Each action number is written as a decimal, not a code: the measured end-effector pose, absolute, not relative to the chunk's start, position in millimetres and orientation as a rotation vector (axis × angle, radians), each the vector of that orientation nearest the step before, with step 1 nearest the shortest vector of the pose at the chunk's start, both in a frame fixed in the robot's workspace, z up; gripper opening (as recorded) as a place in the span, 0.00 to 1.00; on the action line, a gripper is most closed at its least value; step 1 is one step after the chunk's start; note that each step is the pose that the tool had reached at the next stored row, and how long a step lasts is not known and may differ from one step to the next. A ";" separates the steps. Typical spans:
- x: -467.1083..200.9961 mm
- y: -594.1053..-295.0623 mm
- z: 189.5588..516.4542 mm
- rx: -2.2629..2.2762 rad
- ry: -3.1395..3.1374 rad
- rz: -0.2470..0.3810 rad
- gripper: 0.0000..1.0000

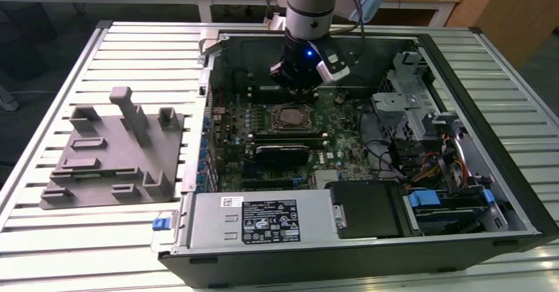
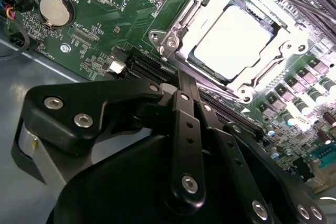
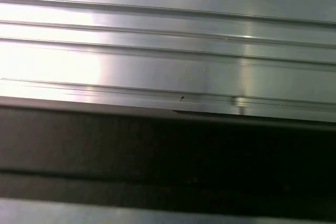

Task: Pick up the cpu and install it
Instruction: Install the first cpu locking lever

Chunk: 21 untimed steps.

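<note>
The cpu (image 2: 239, 34) is a shiny silver square lying flat inside the metal-framed socket (image 2: 176, 35) on the green motherboard (image 2: 105, 19). In the exterior view the cpu (image 1: 289, 116) sits in that socket near the middle of the open computer case (image 1: 489, 194). My gripper (image 1: 302, 97) hangs just above the board, a little behind the socket, and holds nothing that I can see. In the second wrist view the gripper (image 2: 181, 77) shows as black linkage whose tip points at the socket's edge, apart from the cpu.
A grey plastic fixture block (image 1: 118, 151) lies on the slatted metal table (image 1: 52, 239) at the exterior view's left. Inside the case are a power supply (image 1: 262, 219), drive cages (image 1: 446, 200) and cable bundles (image 1: 397, 151). A coin battery (image 2: 55, 10) sits on the board.
</note>
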<state>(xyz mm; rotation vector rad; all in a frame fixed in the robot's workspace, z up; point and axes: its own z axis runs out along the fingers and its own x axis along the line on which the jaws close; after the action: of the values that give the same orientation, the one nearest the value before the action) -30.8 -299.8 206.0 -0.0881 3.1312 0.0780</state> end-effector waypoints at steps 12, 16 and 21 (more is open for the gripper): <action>-29.3 -299.8 198.9 -0.088 3.131 0.078 0.11; -29.1 -299.7 199.6 -0.088 3.131 0.077 0.11; -29.2 -299.8 200.9 -0.088 3.132 0.065 0.11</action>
<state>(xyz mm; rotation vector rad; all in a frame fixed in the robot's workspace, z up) -29.2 -299.8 200.9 -0.0884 3.1318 0.0650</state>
